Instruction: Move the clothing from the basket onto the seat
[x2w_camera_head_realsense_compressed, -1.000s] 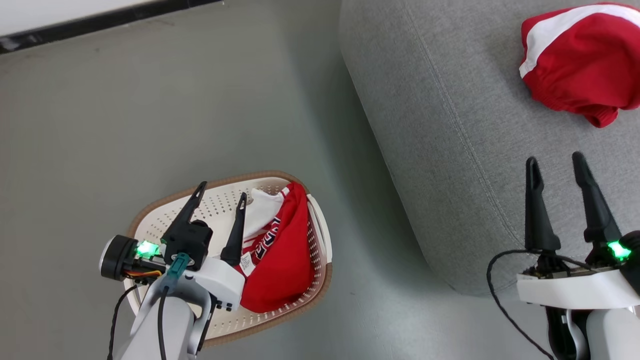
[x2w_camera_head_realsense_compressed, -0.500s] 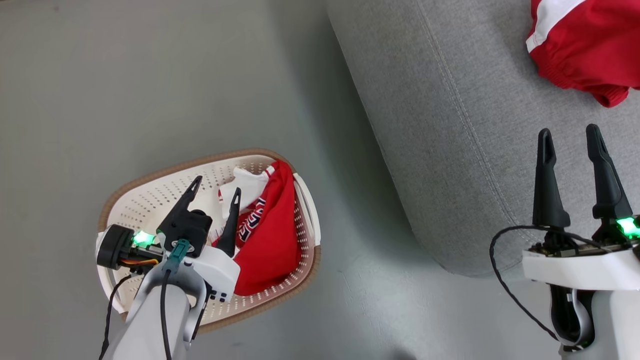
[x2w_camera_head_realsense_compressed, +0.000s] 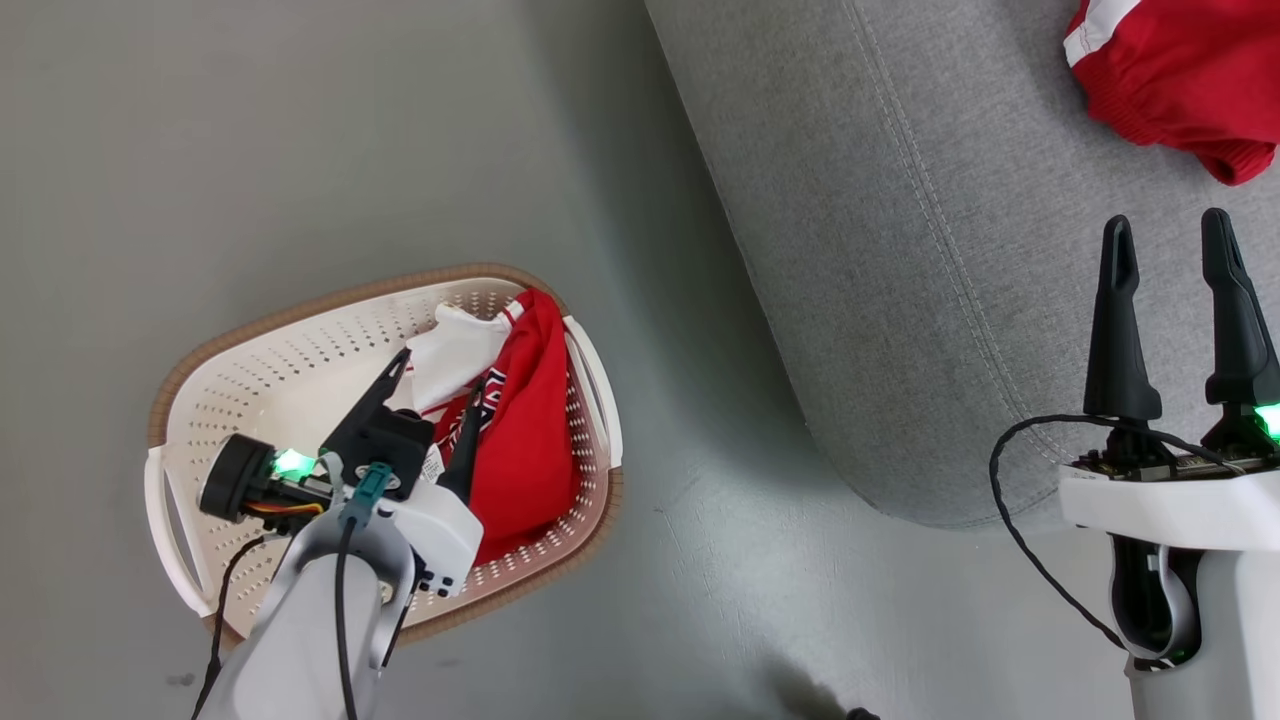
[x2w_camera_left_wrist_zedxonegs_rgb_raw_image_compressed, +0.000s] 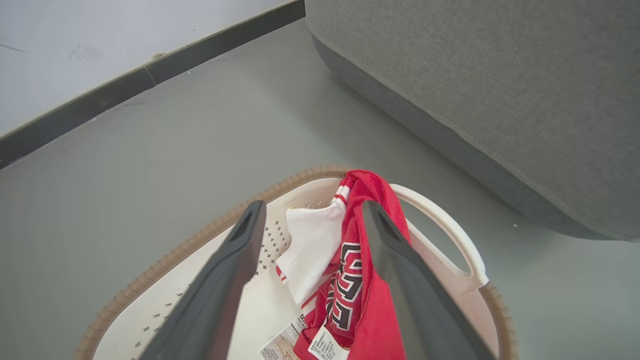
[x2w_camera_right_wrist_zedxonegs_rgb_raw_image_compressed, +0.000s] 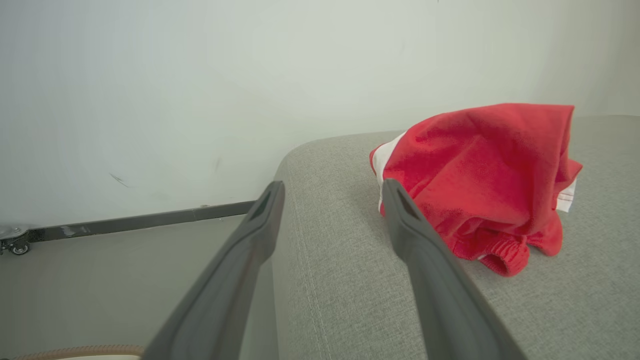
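The cream basket (x2w_camera_head_realsense_compressed: 300, 345) with a brown rim stands on the floor at lower left. A red and white garment (x2w_camera_head_realsense_compressed: 525, 420) with black-and-white lettering lies against its right wall, also in the left wrist view (x2w_camera_left_wrist_zedxonegs_rgb_raw_image_compressed: 350, 280). My left gripper (x2w_camera_head_realsense_compressed: 440, 375) hangs open above the basket (x2w_camera_left_wrist_zedxonegs_rgb_raw_image_compressed: 440, 225), its fingers straddling the garment's white panel. A second red garment (x2w_camera_head_realsense_compressed: 1180, 70) lies on the grey seat (x2w_camera_head_realsense_compressed: 900, 250) at upper right. My right gripper (x2w_camera_head_realsense_compressed: 1165, 235) is open over the seat's near edge, empty, short of that garment (x2w_camera_right_wrist_zedxonegs_rgb_raw_image_compressed: 480, 175).
Grey floor surrounds the basket. A wall with a dark baseboard (x2w_camera_left_wrist_zedxonegs_rgb_raw_image_compressed: 150, 75) runs behind it. The seat's rounded corner (x2w_camera_head_realsense_compressed: 900, 500) lies between the two arms. A small caster wheel (x2w_camera_right_wrist_zedxonegs_rgb_raw_image_compressed: 12, 242) sits by the wall at far left.
The head camera has tilted, shifting the whole picture. My left gripper has come down toward the basket, closer to the red and white garment. Both grippers stay open.
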